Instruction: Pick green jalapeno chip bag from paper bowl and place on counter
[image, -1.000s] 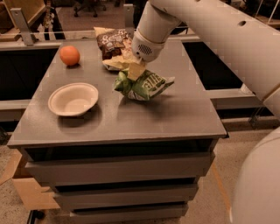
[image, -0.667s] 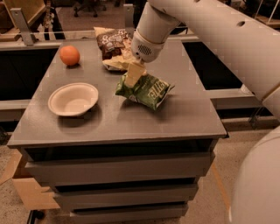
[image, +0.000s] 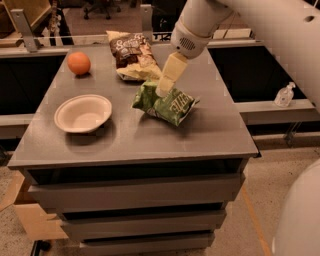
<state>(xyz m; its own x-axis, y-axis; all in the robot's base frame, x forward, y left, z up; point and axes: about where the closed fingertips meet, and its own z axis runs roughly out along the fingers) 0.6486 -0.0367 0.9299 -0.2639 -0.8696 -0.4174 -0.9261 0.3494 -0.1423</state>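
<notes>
Dim warm overhead light; soft shadows beneath paper bowl (image: 65, 107) and green jalapeno chip bag (image: 172, 106) under gripper (image: 163, 90).

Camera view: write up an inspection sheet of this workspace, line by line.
Surface: grey counter, flat, over drawer-like tiers.
Job's things: green jalapeno chip bag lies crumpled on the counter, right of the paper bowl in the view; the bowl is empty.
Clutter: brown chip bag and orange at the far side.
Grippers: end effector at the green bag's upper edge.
Cables: nothing seen.
Surroundings: clear bottle on the right ledge; cardboard box on the floor, lower left.
</notes>
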